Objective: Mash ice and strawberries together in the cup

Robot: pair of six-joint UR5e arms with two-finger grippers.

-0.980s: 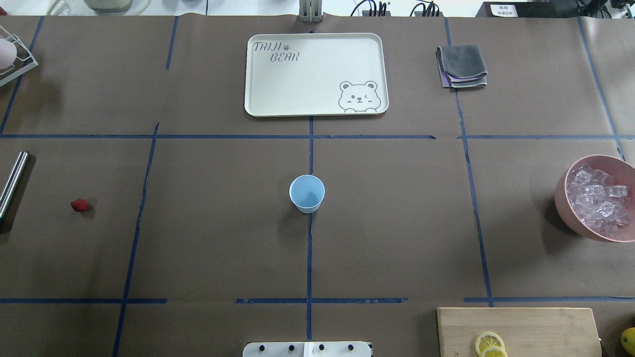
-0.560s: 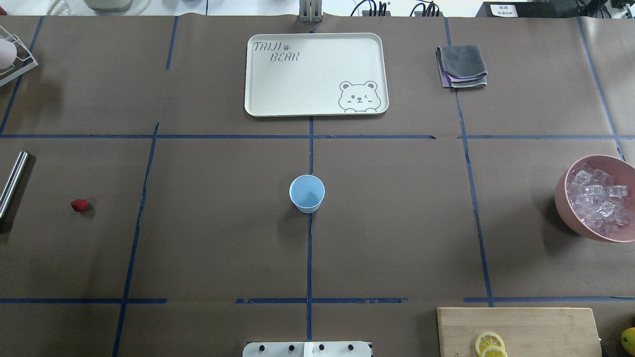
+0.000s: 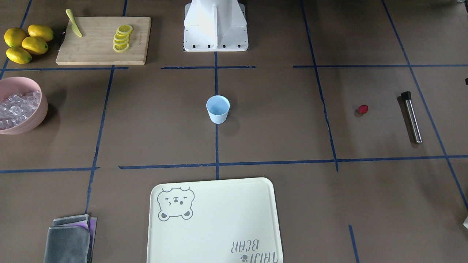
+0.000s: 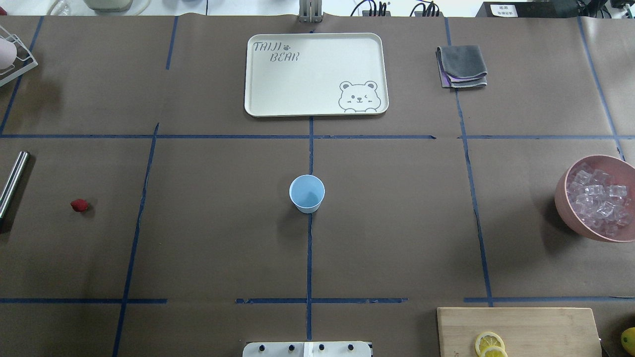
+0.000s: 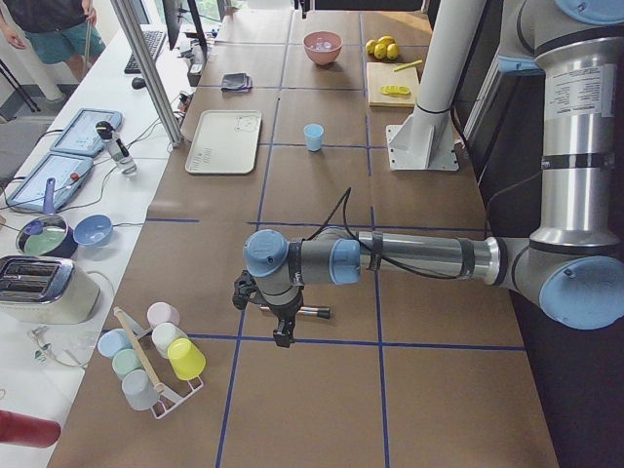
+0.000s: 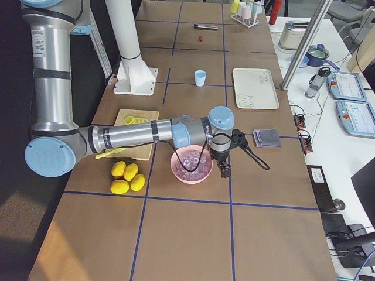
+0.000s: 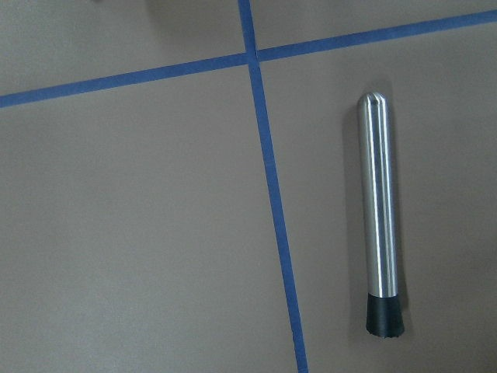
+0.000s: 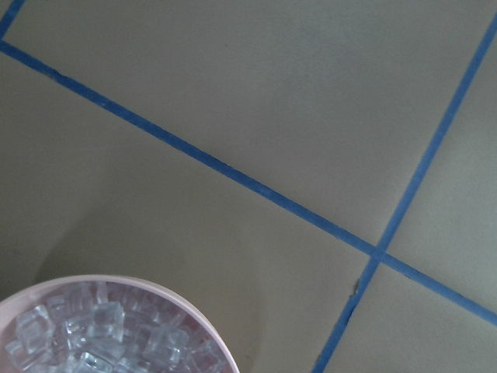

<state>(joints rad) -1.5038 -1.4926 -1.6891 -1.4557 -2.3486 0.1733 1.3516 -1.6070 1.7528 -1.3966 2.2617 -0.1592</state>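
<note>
the ice (image 6: 191,160) lies just beside the right gripper (image 6: 223,172).

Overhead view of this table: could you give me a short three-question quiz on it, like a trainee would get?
1. Fill in: the ice lies in the pink ____.
2. True or false: the cup stands empty.
3. Where does the strawberry lie? A) on the tray B) on the table paper, between the cup and the metal rod C) on the cutting board

Key: 1 bowl; 2 true; 3 B.
</note>
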